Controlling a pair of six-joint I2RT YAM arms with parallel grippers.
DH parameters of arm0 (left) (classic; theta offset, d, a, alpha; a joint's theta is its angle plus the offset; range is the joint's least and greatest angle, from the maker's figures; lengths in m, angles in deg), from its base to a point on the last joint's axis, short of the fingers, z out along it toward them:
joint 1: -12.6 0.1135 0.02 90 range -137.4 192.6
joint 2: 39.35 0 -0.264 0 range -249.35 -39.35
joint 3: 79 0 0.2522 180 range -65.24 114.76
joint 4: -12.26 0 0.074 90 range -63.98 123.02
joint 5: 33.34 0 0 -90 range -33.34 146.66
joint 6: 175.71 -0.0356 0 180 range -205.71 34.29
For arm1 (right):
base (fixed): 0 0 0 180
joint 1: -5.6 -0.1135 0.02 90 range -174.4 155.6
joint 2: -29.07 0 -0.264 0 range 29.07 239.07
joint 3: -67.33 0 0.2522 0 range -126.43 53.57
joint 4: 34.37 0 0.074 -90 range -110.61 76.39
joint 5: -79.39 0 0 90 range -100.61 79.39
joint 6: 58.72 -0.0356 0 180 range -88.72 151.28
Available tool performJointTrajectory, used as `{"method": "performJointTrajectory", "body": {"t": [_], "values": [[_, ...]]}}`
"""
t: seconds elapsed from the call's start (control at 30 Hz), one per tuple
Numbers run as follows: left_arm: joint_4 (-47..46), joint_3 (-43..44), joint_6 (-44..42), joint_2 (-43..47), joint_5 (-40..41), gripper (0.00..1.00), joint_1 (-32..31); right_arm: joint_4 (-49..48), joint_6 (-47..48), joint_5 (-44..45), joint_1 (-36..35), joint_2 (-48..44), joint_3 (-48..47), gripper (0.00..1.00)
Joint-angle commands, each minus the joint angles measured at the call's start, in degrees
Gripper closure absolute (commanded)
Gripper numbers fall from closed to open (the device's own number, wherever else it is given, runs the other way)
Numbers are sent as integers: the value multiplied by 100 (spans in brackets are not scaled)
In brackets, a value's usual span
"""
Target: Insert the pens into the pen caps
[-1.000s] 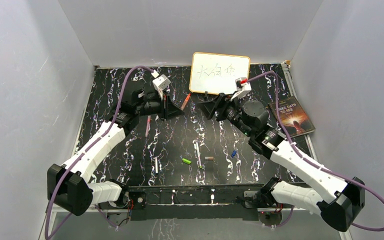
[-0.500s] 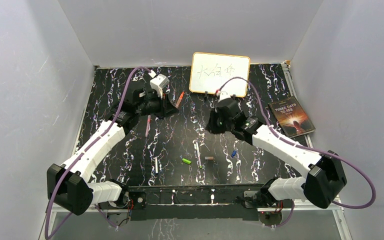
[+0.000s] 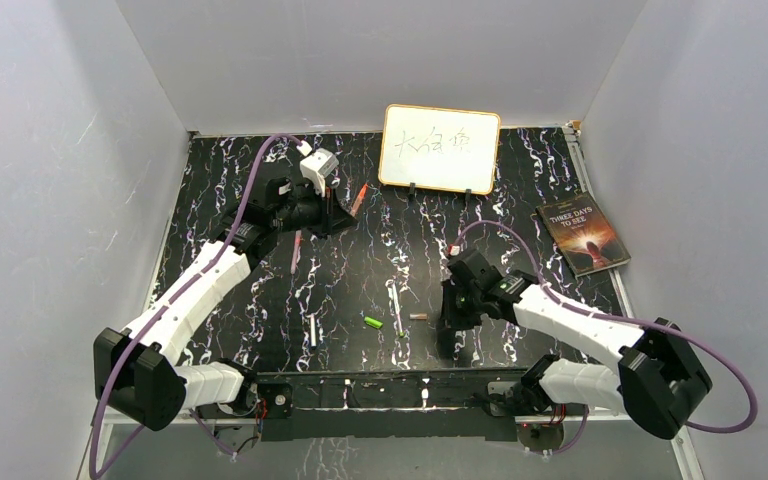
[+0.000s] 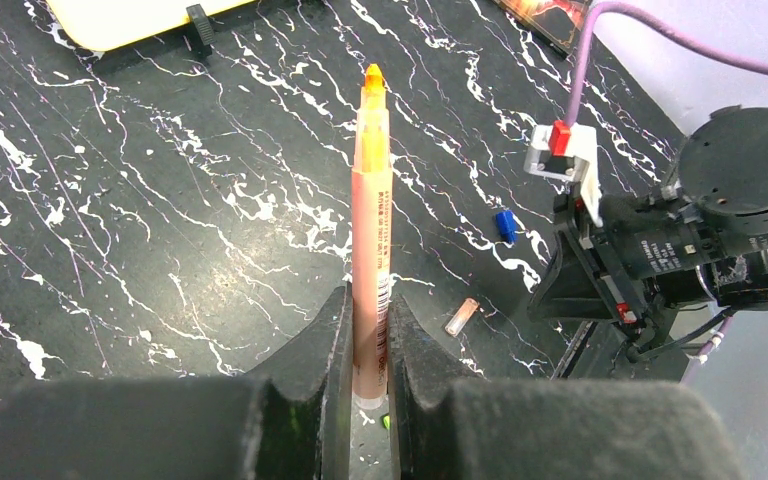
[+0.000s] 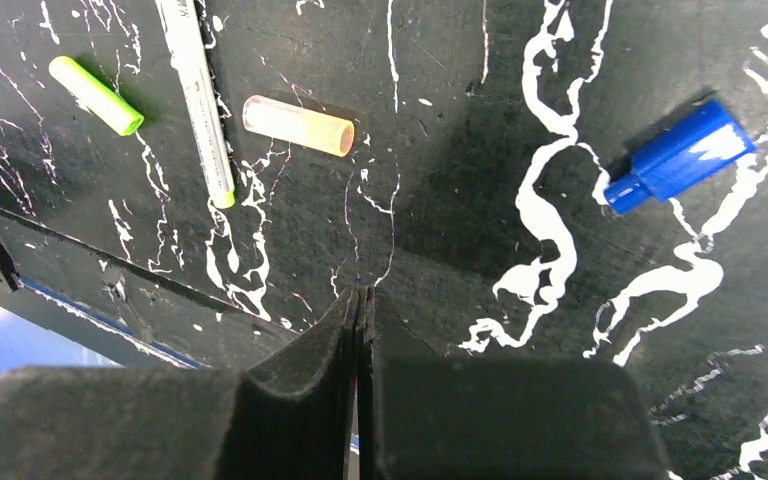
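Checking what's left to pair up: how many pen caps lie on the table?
3, in the right wrist view: green cap upper left, orange cap just right of the white pen, blue cap far right. Others may be hidden.

Place: a robot lab test booth, not a home or a shop.
Enclosure: plain grey walls point(image 3: 60, 150) box in the black marbled surface point(image 3: 380, 250) on three sides.
Machines: left arm point(image 3: 200, 290) and right arm point(image 3: 570, 320) are bolted to a metal rail point(image 3: 380, 385) at the near edge, trailing purple cables point(image 3: 276, 136).
Props: a small whiteboard point(image 3: 440, 148) with handwriting, and a book point(image 3: 582, 233).
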Motion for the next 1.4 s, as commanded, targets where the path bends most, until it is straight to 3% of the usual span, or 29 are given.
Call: {"method": "performJointTrajectory", "body": {"t": [0.0, 0.93, 1.27, 1.3, 1.37], "values": [[60, 78, -36, 169, -4, 100, -8, -682, -69, -324, -8, 197, 88, 100], [275, 107, -188, 177, 193, 100, -8, -1518, 651, 252, 23, 2076, -972, 100], [300, 105, -221, 169, 217, 100, -8, -1425, 1779, -308, 42, 1175, -1508, 100], [298, 112, -215, 169, 209, 100, -8, -1456, 1942, -276, 37, 1066, -1552, 98], [288, 122, -220, 179, 194, 100, -10, -1570, 2298, -120, 40, 938, -1569, 82]]}}
